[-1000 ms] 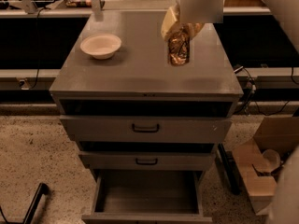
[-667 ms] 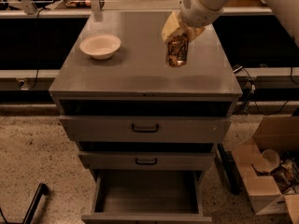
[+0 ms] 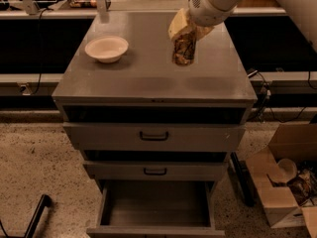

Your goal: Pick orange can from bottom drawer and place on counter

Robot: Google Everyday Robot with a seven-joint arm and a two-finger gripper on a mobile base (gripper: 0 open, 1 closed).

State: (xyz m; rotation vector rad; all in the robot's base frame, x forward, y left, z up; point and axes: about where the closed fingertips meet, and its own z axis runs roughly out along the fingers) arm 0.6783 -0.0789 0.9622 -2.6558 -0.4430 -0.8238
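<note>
Atop drawer cabinet, broad grey metal counter (image 3: pixel 148 81) fills upper frame. Below it, deep grey bottom drawer (image 3: pixel 156 208) stands pulled out, plain interior showing. Open brown cardboard box (image 3: pixel 277 182) on floor at right. Tan two-finger gripper (image 3: pixel 184 32) over counter's right rear part, closed on top of can. Round cream bowl (image 3: pixel 106 48) on counter at left, well apart. Small orange-gold can (image 3: pixel 183 53) in gripper's hold, long axis near vertical, top up; base touching counter or not, cannot tell. Dark print, no lettering readable.
</note>
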